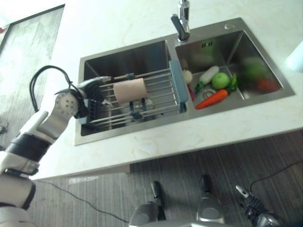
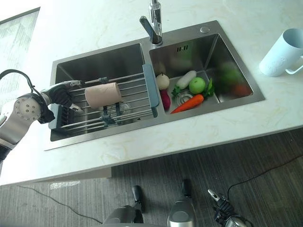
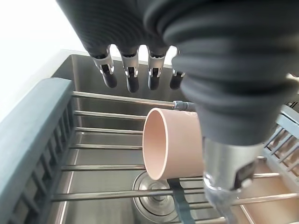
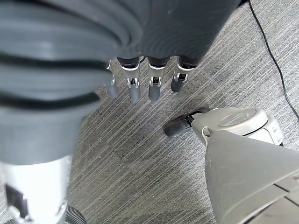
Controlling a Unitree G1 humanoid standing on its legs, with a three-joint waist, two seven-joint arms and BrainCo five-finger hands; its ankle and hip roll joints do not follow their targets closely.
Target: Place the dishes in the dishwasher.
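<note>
at the bottom right of the left eye view the right hand (image 1: 253,207) hangs low over the dark floor (image 4: 140,154), its fingers (image 4: 134,86) straight and spread, holding nothing; it looks idle. further up, at the left of the frame, the left hand (image 2: 61,94) reaches over the near-left end of the wire rack (image 1: 156,92) that spans the left basin of the sink (image 1: 118,61). in its wrist view the fingers (image 3: 132,74) hang straight and apart above the rack bars, with the thumb apart from them and nothing clasped. the pink cup (image 1: 129,90) lies on its side across the bars, just beyond the fingertips, its open mouth turned toward the hand. for a sound grasp the hand would likely need to come down and forward, fingers over the far wall and thumb under or inside the rim, closing gently so the cup does not roll along the bars. beyond, in the right basin, sit a carrot (image 1: 211,99), a green apple (image 1: 220,80) and other vegetables; a pale blue mug (image 2: 283,52) stands on the counter (image 2: 142,142) at the upper right. no dishwasher can be made out.
</note>
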